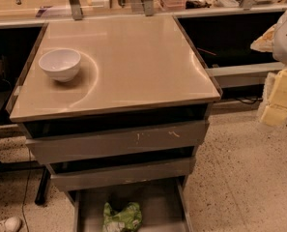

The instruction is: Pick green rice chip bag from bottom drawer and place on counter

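Observation:
The green rice chip bag lies crumpled in the open bottom drawer, near its left middle, at the bottom of the view. The two grey-fronted drawers above it are pushed in. The counter is the glossy beige top above the drawers. My gripper, yellowish under a white arm, hangs at the right edge of the view. It is to the right of the counter, above the floor and well above and right of the bag. It holds nothing that I can see.
A white bowl stands on the counter's left side. Metal posts and cluttered shelving run along the back. A dark open bay with a grey rail lies to the right. A shoe is at bottom left.

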`<state>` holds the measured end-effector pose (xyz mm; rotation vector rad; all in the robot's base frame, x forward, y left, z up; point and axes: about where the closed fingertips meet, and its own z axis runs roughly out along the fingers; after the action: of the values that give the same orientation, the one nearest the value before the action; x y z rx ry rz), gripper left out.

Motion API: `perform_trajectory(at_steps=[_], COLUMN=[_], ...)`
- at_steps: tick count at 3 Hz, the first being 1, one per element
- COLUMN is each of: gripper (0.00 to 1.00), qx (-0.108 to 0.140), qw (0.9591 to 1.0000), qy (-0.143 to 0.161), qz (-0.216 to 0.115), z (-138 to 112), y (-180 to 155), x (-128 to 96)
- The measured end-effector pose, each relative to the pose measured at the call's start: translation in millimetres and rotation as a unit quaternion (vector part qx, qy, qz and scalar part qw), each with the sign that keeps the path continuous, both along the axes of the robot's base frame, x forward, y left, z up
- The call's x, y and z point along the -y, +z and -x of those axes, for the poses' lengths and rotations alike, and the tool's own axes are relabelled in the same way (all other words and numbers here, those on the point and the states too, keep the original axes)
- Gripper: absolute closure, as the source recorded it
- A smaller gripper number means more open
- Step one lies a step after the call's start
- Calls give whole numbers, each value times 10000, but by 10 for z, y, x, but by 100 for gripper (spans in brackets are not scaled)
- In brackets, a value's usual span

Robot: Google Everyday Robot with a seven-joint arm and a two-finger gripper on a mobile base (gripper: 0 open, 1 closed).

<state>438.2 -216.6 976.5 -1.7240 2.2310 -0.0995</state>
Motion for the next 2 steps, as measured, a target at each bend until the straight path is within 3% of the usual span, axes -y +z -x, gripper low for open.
perform_trajectory(at_steps=[1,2], gripper=[0,0], qx=[49,-79], qw=[10000,9999], qy=[-10,22], qz=[12,-82], z=[14,125], y=[0,-175], x=[-11,-118])
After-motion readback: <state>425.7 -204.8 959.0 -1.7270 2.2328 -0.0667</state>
